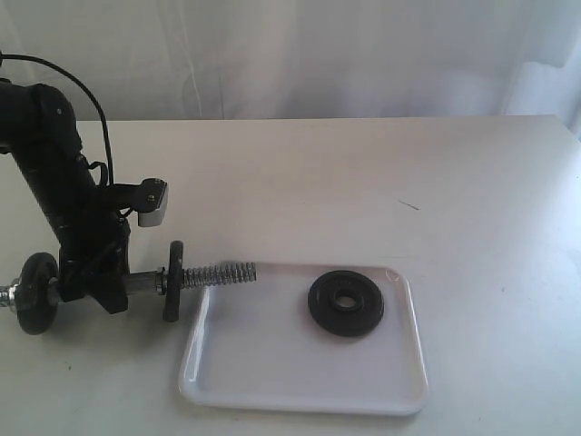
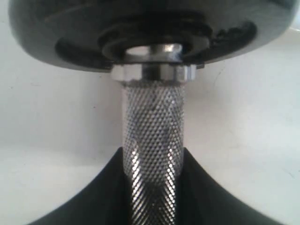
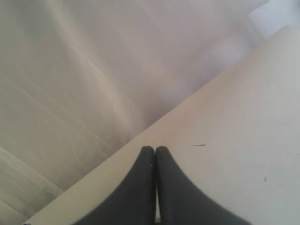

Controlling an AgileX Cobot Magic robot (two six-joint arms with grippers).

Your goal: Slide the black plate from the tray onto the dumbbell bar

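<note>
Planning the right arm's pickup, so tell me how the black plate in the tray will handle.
The black plate looks rigid and solid, so probably heavy for its size. Lying flat on the glossy tray, it may skid when nudged. Round, it would likely roll if stood on edge.

Black plate flat in tray, dumbbell bar tip @ rim.
</note>
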